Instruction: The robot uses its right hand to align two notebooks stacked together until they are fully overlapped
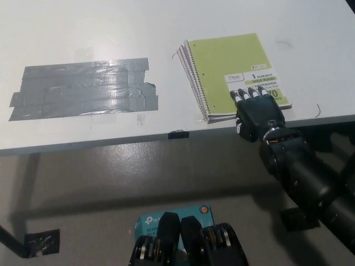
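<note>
Two spiral notebooks lie stacked on the white table [111,33] near its front edge. The top notebook [230,61] has a lime-green cover with a white label. Only the spiral edge of the lower notebook [187,69] peeks out at the left. My black right hand [256,113] rests flat on the stack's near right corner, fingers spread and fingertips [249,94] on the label. It holds nothing. My left hand is out of view.
A large patch of grey duct tape [86,88] covers the table's left part. The table's front edge [178,134] runs just below the notebooks. A teal box [150,220] lies on the grey floor below.
</note>
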Controlling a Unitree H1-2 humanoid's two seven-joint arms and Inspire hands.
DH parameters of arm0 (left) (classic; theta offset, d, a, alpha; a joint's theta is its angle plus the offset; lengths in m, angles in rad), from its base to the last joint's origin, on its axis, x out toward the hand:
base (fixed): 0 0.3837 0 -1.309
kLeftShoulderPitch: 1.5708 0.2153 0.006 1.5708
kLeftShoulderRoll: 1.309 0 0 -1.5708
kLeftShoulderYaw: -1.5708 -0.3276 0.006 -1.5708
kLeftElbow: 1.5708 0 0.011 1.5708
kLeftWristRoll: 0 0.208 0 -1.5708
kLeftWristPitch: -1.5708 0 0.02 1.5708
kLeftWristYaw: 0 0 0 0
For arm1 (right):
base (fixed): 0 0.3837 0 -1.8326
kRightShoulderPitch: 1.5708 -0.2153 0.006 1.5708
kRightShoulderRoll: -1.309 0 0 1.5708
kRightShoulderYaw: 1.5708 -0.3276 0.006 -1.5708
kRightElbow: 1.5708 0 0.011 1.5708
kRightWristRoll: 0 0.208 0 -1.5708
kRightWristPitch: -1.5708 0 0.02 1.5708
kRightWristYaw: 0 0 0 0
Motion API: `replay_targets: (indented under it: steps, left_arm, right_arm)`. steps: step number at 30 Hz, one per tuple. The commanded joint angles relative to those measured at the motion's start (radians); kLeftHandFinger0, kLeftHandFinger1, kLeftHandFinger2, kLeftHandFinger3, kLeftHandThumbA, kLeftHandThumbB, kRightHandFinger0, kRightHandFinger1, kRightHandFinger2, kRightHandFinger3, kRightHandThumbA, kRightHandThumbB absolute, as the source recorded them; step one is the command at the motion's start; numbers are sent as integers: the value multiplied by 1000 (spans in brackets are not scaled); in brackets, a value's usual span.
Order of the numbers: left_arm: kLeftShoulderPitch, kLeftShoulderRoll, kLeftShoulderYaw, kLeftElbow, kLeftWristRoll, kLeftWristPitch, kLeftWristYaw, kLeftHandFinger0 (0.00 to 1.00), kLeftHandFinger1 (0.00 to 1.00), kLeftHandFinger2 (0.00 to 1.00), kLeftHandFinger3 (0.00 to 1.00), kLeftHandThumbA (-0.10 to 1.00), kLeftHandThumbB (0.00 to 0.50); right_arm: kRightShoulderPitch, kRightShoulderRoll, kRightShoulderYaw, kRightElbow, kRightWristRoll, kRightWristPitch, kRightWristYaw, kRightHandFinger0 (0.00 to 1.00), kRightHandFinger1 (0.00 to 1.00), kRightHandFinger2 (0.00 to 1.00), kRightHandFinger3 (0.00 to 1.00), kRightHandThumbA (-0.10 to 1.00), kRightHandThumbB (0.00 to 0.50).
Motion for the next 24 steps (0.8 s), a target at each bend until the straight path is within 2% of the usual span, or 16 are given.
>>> replay_targets:
  steps: [1, 2, 6, 9, 10, 14, 15, 18, 20, 21, 24]
  left_arm:
    - [11, 7, -3, -26, -5, -11, -19, 709, 796, 800, 1000, 1000, 500]
    - [10, 9, -5, -22, 0, -15, -18, 793, 831, 801, 1000, 1000, 500]
    - [8, 7, -8, -24, -7, -14, -24, 759, 808, 812, 1000, 1000, 500]
    - [9, 9, -11, -28, 0, -12, -19, 760, 818, 837, 1000, 1000, 500]
    - [8, 7, -9, -28, -1, -12, -17, 729, 791, 821, 1000, 1000, 500]
    - [1, 12, -12, -19, -7, -16, -27, 730, 795, 789, 1000, 1000, 500]
    - [2, 10, -10, -22, -9, -13, -26, 663, 745, 786, 1000, 1000, 500]
    - [6, 17, -7, -25, -9, -19, -29, 646, 740, 784, 1000, 1000, 500]
    - [9, 17, -7, -26, -11, -13, -28, 672, 761, 774, 1000, 1000, 500]
    - [11, 19, -9, -26, -7, -16, -29, 691, 783, 805, 1000, 1000, 500]
    - [11, 19, -13, -27, -2, -9, -27, 708, 781, 804, 1000, 1000, 500]
  right_arm:
    - [3, -36, 29, 29, -14, -47, 61, 1000, 1000, 1000, 1000, 1000, 445]
    - [4, -38, 33, 30, -17, -56, 52, 1000, 1000, 1000, 1000, 1000, 454]
    - [7, -51, 62, 33, -46, -87, 30, 1000, 1000, 1000, 1000, 1000, 471]
    - [2, -60, 80, 39, -60, -111, 12, 1000, 1000, 1000, 1000, 1000, 458]
    - [-2, -64, 84, 40, -63, -117, 14, 1000, 1000, 1000, 1000, 1000, 465]
    - [-10, -85, 90, 38, -71, -124, 35, 1000, 1000, 1000, 1000, 1000, 466]
    - [-11, -91, 93, 40, -80, -123, 32, 1000, 1000, 1000, 1000, 1000, 469]
    - [-7, -94, 90, 46, -87, -118, 17, 1000, 1000, 1000, 1000, 1000, 488]
    - [2, -94, 81, 45, -84, -108, 9, 1000, 1000, 1000, 1000, 1000, 490]
    - [7, -98, 80, 36, -85, -104, 20, 1000, 1000, 1000, 1000, 1000, 480]
    - [16, -99, 73, 27, -79, -104, 26, 1000, 1000, 1000, 1000, 1000, 468]
